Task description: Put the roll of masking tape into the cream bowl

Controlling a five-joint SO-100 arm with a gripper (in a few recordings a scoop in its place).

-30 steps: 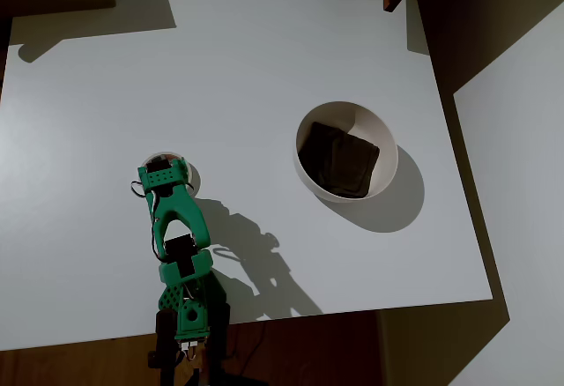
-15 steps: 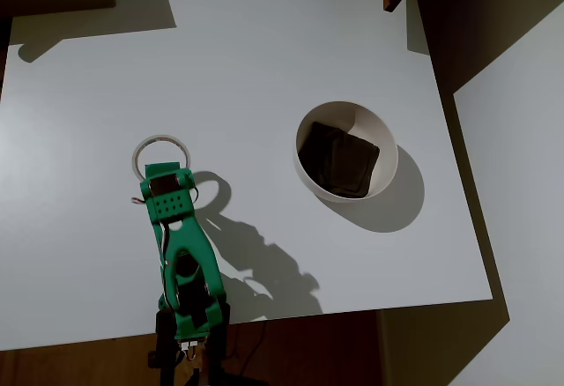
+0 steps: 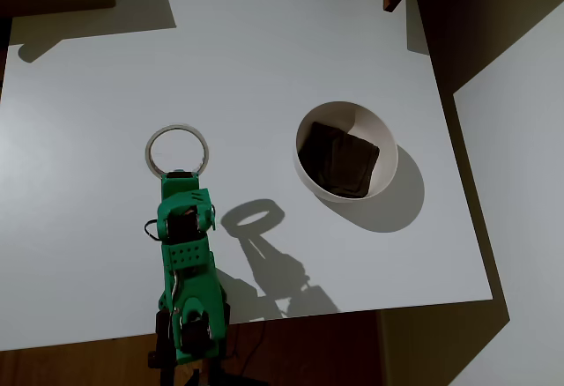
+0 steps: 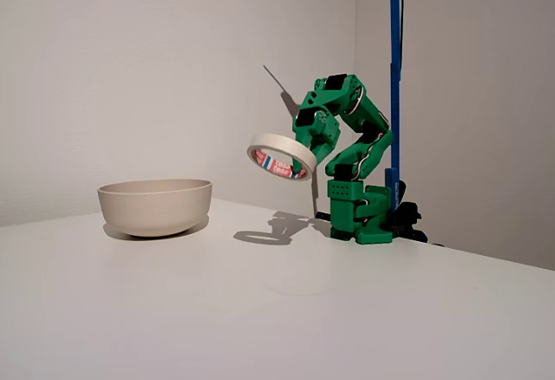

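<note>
I see my green two-finger gripper clamped on the near edge of the flat cream-white roll of masking tape, lifted clear of the white table, well apart from the round cream bowl.

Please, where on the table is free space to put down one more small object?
The white table is bare behind the cream bowl, along the left edge, and in front of the bowl. It is crowded only near the arm, where the tool holds the roll of masking tape raised.
</note>
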